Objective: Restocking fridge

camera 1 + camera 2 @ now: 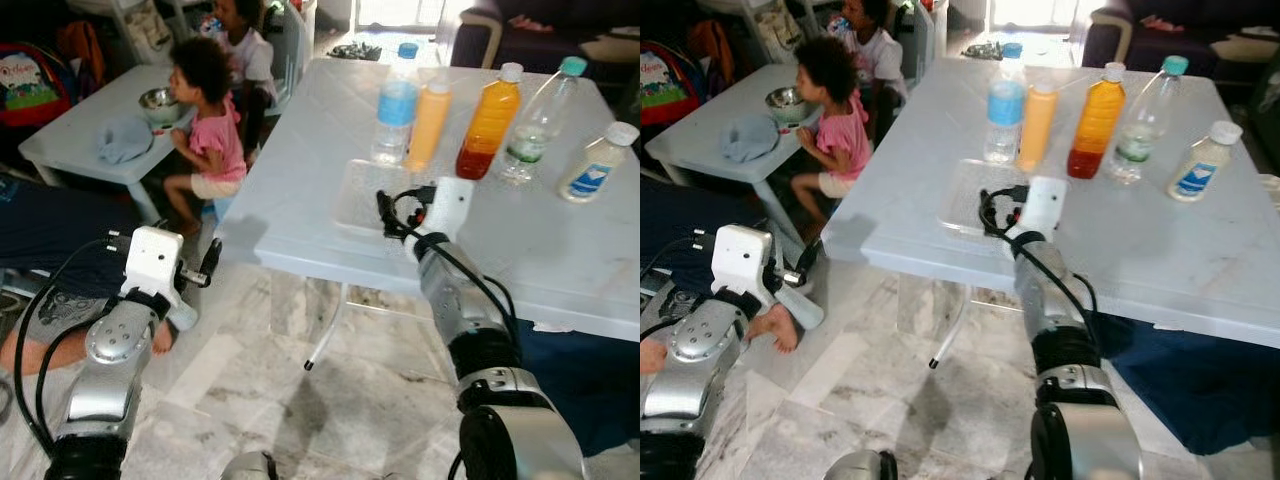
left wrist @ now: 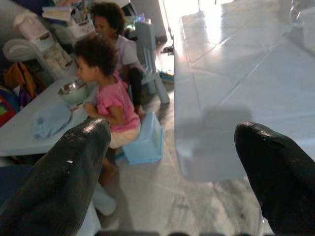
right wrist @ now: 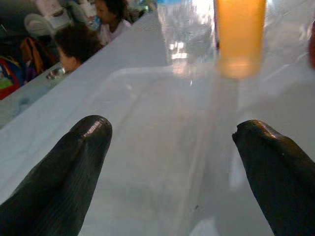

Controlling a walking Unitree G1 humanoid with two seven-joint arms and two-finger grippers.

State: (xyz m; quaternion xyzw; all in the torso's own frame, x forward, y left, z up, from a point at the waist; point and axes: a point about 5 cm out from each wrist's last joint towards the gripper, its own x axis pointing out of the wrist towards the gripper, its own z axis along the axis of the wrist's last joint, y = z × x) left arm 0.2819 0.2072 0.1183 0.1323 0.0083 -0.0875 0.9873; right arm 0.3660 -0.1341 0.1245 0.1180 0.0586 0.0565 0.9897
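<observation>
Landmark = clear tray (image 1: 362,190) near front edge of white tabletop (image 1: 560,250).

R gripper (image 3: 170,162) sits over the tray's near rim, jaws wide, nothing between them. In head views the wrist camera block hides most of its fingers.

Behind tray, in a row along the tabletop: water bottle w/ blue label (image 1: 395,110) and pale orange bottle (image 1: 428,125) just right of it, the two close together, can't tell if touching. Further to the robot's right: orange-red juice bottle (image 1: 488,125), clear bottle w/ teal cap (image 1: 538,120), small white bottle w/ blue label (image 1: 595,165). All upright. R wrist view cuts off the tops of the two nearest bottles and blurs them; tray outline faint there, contents hard to make out.

L gripper (image 2: 172,167) is well left of the tray, off the tabletop, over the marble floor (image 1: 250,400), jaws wide, empty.

Beyond the tabletop's left edge: child in pink top (image 1: 210,120) on a blue stool (image 2: 142,140) at a low table (image 1: 70,145) w/ metal bowl (image 1: 158,102) and blue cloth (image 1: 122,140). Second person (image 1: 245,45) behind, partly hidden by the first and cut off at frame top.
</observation>
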